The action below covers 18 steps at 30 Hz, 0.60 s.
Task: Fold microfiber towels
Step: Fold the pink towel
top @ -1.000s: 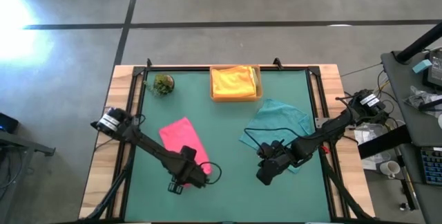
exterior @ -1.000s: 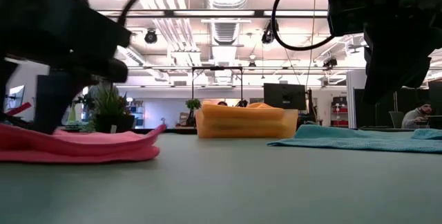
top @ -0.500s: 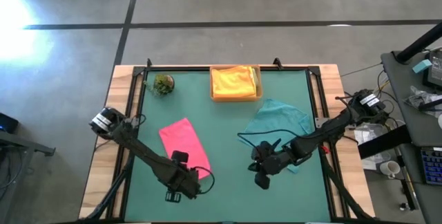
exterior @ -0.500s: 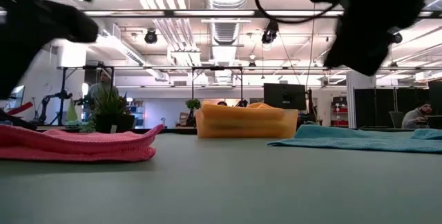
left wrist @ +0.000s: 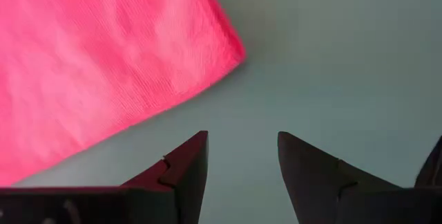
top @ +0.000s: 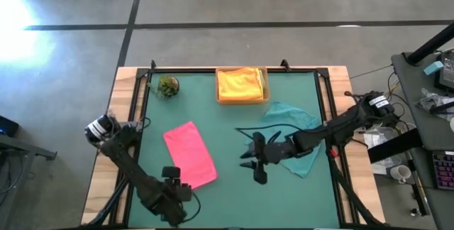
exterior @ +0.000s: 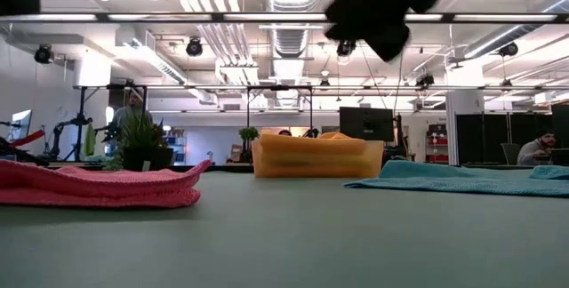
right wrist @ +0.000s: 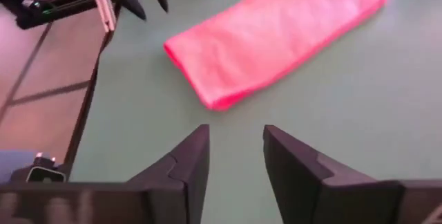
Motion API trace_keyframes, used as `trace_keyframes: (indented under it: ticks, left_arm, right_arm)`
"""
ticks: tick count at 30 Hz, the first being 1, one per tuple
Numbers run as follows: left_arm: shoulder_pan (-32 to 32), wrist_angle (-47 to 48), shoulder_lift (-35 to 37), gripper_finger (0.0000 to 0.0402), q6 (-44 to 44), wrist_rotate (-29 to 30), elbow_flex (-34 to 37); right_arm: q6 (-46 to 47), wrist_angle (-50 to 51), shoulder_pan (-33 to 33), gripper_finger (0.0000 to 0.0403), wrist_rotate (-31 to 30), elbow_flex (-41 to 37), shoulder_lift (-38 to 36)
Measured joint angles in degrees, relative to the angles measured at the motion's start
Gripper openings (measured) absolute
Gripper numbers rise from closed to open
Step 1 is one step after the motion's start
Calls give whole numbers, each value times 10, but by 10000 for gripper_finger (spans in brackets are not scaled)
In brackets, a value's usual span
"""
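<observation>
Starting at the near edge of the green table [top: 234, 201]: left gripper [top: 172, 180] sits low by the front left, fingers apart with nothing between them, just off the near corner of the pink towel [top: 189, 153]. In the left wrist view only bare mat lies between its fingers [left wrist: 186, 172].

Pink towel — folded into a narrow rectangle, flat, left of centre, angled slightly.

Right gripper [top: 255, 160] hangs over mid-table, right of the pink towel and apart from it, pointed toward it; fingers parted, empty. Its arm crosses the teal towel [top: 287, 120], which lies spread and rumpled on the right side, unfolded.

Far edge: tan tray [top: 220, 96] at centre holds a yellow towel [top: 240, 82] — folded, bunched on top. Small green plant ball [top: 168, 85] stands at the far left corner.
</observation>
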State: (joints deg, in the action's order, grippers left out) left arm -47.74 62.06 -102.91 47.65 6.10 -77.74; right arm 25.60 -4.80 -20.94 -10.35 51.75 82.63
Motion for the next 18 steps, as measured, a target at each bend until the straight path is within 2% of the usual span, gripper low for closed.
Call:
trace_keyframes:
  ticks: [6,11,18]
  left_arm:
    - [-38,2,0,160,31,107,-10]
    - [-50,-4,-3,160,32,196,-11]
    - [-45,-69,-19,160,30,202,13]
  right_arm:
    - [-156,1,13,145,0,60,0]
    - [-293,2,14,144,-2,79,0]
    - [-332,0,15,143,7,95,52]
